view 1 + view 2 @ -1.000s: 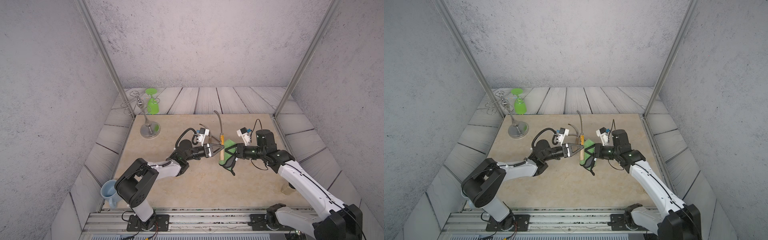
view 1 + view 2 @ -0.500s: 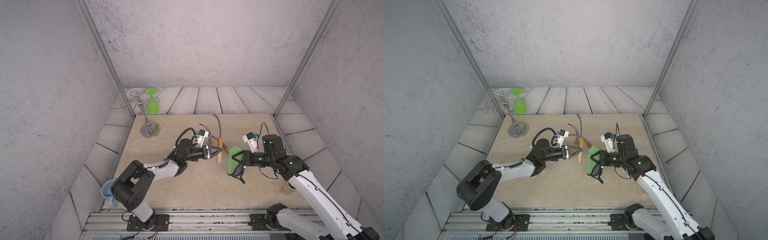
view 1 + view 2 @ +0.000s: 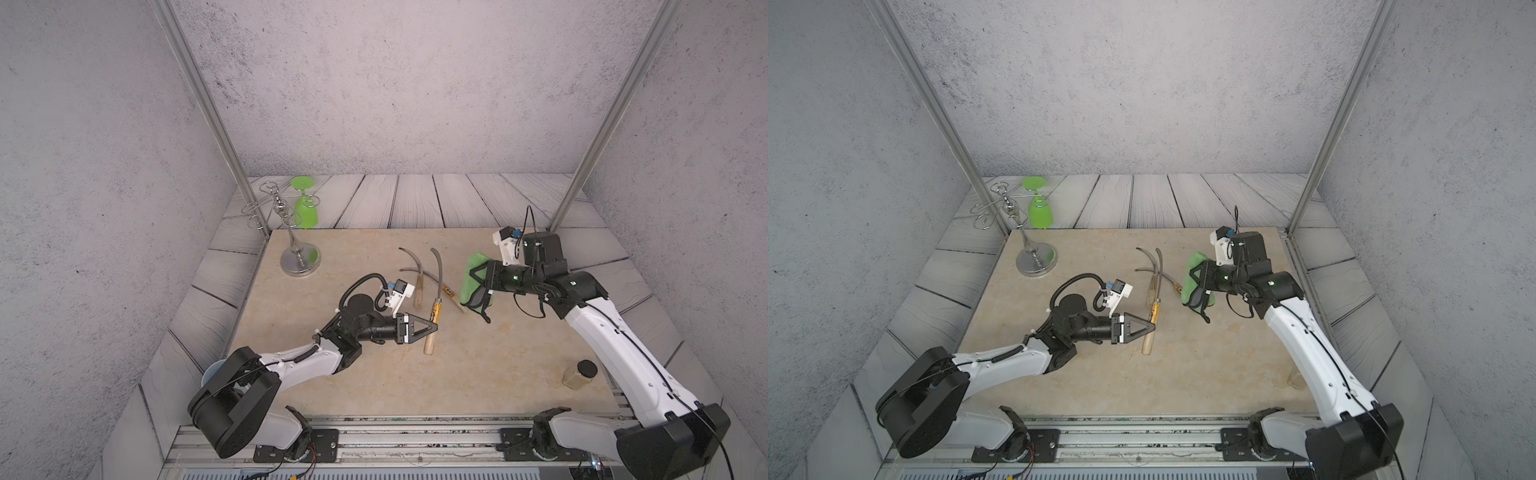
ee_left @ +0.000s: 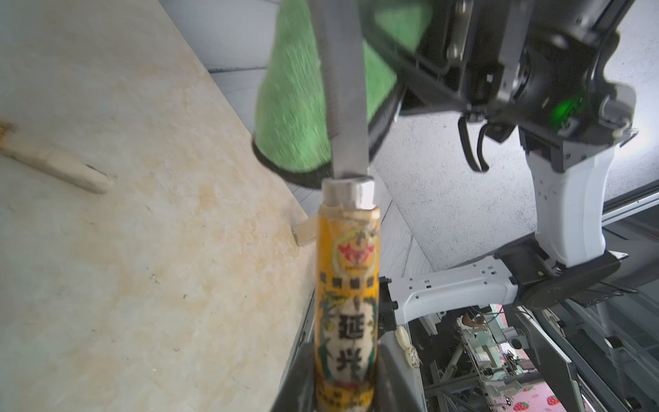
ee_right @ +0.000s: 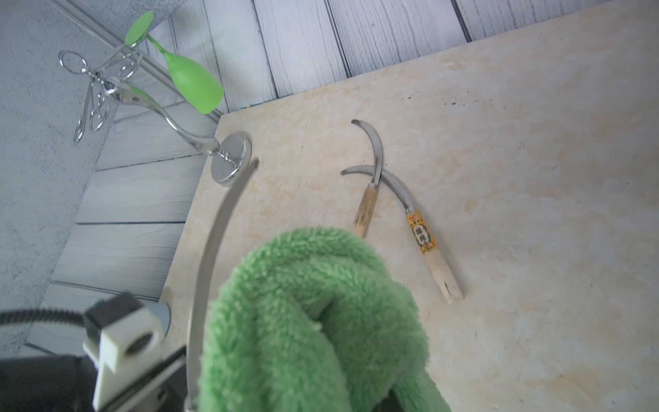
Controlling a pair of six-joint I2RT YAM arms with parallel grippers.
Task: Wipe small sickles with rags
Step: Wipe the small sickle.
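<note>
Left arm (image 3: 299,365) outstretched with sickle (image 3: 436,308), right arm (image 3: 606,338) with rag (image 3: 471,274)

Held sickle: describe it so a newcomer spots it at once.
Near the middle of the tan table, the left arm has its black jaws shut on the held sickle, at its orange-labelled handle. Its blade ends near the green rag. Only it is gripped: the plain-handled sickle and the second labelled sickle lie crossed, untouched.
</note>
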